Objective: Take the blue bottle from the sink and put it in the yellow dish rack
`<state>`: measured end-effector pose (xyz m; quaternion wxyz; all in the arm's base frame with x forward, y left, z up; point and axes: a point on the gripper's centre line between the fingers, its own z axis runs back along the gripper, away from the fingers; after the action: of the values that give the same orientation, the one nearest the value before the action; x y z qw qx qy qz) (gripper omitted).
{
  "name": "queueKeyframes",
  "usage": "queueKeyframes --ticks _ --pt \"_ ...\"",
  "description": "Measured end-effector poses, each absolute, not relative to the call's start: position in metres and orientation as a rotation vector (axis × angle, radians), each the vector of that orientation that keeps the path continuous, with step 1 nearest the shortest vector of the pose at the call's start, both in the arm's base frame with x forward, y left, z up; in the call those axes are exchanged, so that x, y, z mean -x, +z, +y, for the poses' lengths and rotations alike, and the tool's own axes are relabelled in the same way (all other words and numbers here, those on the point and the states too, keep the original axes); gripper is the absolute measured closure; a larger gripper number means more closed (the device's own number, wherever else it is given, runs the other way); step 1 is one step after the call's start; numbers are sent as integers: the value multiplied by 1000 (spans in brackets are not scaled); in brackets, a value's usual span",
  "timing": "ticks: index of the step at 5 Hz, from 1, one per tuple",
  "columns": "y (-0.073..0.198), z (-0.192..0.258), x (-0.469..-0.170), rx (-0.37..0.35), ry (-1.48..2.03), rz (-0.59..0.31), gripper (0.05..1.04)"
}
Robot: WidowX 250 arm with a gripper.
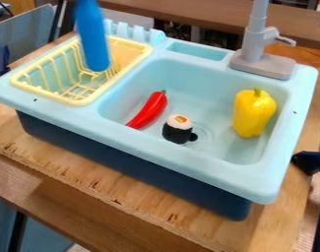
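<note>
Plywood board (77, 170) foremost, we locate the elongated blue object (92, 37), long axis nearly upright, its lower end at the yellow dish rack (47, 92); whether the gripper is wide or narrow, we cannot tell.

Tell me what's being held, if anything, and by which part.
That cannot be told. A long blue thing reaches from the picture's top edge down to the yellow rack; its upper end is cut off, so any hold there is hidden.

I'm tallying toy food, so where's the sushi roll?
In the camera view, the sushi roll sits in the sink basin, just right of the red chili pepper.
</note>
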<state>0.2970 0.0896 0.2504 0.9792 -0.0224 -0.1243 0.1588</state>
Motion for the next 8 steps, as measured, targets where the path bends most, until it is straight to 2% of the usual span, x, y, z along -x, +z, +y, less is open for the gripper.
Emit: queueKeyframes --ticks 1,2,3,4,6,7,8 --pt "254 120 -278 59 411 -251 792" --pt "253 124 -278 61 402 -257 792" --pt "229 126 -289 89 381 -230 792" --pt "214 127 -301 104 358 -241 792" --pt "195 127 -315 100 339 -254 792" --pt "181 126 -319 128 340 -228 792" --pt "178 124 -319 142 333 -216 704"
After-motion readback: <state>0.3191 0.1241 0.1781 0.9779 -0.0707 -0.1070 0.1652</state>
